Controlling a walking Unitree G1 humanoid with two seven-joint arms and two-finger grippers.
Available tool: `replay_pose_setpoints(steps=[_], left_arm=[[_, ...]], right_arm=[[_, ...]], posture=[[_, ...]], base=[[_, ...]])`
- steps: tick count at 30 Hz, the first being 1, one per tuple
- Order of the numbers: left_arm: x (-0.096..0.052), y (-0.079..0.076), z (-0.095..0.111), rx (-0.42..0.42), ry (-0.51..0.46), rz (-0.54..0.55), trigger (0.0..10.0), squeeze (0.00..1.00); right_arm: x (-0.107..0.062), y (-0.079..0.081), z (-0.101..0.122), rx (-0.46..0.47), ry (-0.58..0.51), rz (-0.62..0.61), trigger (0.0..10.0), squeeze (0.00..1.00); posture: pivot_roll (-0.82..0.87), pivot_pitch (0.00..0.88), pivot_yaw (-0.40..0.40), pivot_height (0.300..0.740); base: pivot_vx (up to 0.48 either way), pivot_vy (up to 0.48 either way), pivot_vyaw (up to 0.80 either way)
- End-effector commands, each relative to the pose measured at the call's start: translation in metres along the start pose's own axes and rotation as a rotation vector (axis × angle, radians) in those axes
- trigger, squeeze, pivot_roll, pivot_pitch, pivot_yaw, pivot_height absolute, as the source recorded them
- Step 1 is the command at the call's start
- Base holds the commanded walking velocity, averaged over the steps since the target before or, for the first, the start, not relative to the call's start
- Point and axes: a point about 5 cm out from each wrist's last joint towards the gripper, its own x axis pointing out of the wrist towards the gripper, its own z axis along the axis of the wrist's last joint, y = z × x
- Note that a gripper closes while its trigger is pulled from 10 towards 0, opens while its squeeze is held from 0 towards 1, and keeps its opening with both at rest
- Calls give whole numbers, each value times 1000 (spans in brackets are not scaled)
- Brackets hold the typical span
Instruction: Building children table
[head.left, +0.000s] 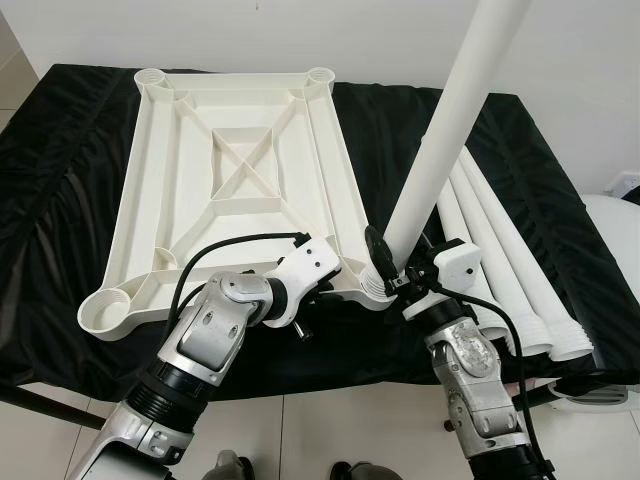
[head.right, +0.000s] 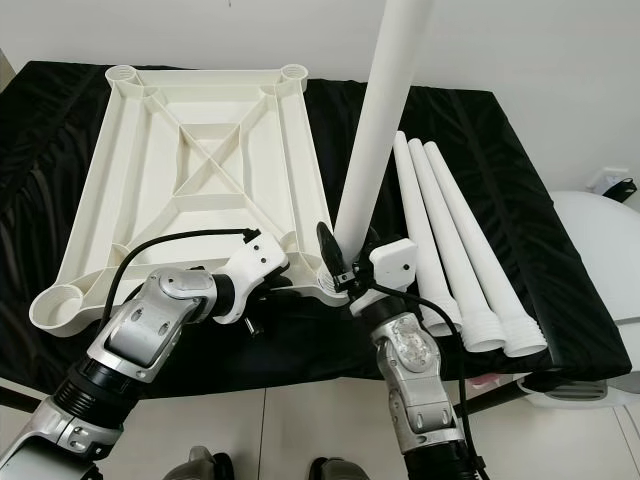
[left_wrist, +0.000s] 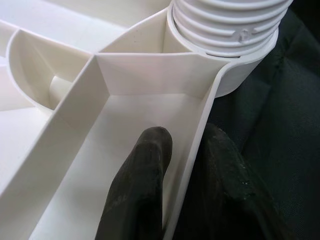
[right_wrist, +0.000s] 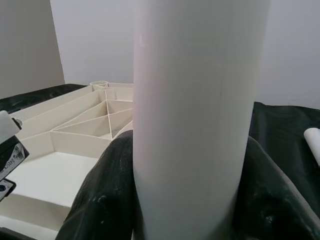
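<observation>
The right gripper (head.left: 392, 268) is clamping the upright white leg (head.left: 440, 140) low down, one black finger on each side of the tube. The left gripper (left_wrist: 182, 165) is pinching the thin outer wall of the upturned tabletop (head.left: 235, 170), one finger inside the rib pocket and the other outside against the black cloth (head.left: 60, 180), right beside the near right corner socket (left_wrist: 240, 75).

The leg's ribbed, threaded end is sitting in that socket, and several thread rings are showing above the rim, so to me it looks only partly seated. From where I'm watching, doing this step well means keeping the tube square to the tabletop, because it is leaning a touch and a crossed thread would jam. The right arm should be turning the leg in small bites with light downward pressure, regripping low, while the left one is holding the frame from spinning or sliding on the cloth. A long tube like that could lever the frame up if pushed sideways.

Counting things: one tabletop, lying underside up with its cross-braced ribs showing; four corner sockets, three of them empty; four legs in all, one standing in the socket and three spare legs (head.right: 450, 240) lying side by side on the cloth to the right, threaded ends toward the robot.
</observation>
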Motion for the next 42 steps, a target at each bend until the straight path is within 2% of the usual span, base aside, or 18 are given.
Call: replay_pose_setpoints(steps=[1, 18, 42], left_arm=[[-18, 26, 5, -8, -21, 244, 10000, 0], [-18, 36, 16, -135, -66, 332, 10000, 0], [-14, 43, 22, -207, -79, 397, 10000, 0]], right_arm=[[-35, -1, -48, -17, 277, -23, 10000, 0], [-33, 1, -41, -26, 214, -108, 10000, 0], [-26, 9, -42, -32, 199, -169, 10000, 0]], posture=[[-31, 140, -26, 740], [-30, 156, -11, 740], [-27, 161, -18, 740]], base=[[0, 0, 0], [0, 0, 0], [0, 0, 0]])
